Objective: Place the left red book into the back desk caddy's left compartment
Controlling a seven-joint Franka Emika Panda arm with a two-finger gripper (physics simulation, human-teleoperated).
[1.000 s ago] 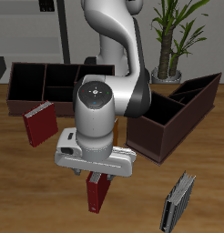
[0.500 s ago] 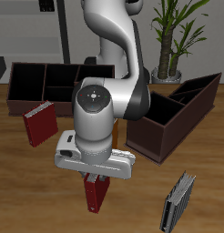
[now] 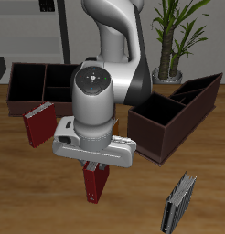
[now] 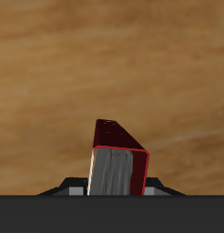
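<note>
Red book point(image 3: 95, 183) was seen upright directly under the gripper point(image 3: 93, 167), near the table's front edge; its foot could not be told as touching the table point(image 3: 23, 183) or just clear of it. In the wrist view the book point(image 4: 118, 159) was framed between the two fingers, grey page edges facing the camera, fingers closed against both covers, so it was judged as clamped on the book's upper end.

Handling, judged: hardcover, stiff, no flex expected under squeeze; covers look smooth, so slip or pivot about the pinch is possible if swung fast. Hold across the covers near the top is judged sound for a vertical drop-in.

Back caddy point(image 3: 50, 80) was seen well behind, partly hidden by the arm; which end section is the left compartment could not be confirmed here. Maroon book point(image 3: 39, 124) stood in front of it. Slanted caddy point(image 3: 178, 114) and a grey book point(image 3: 178, 204) were well apart.
</note>
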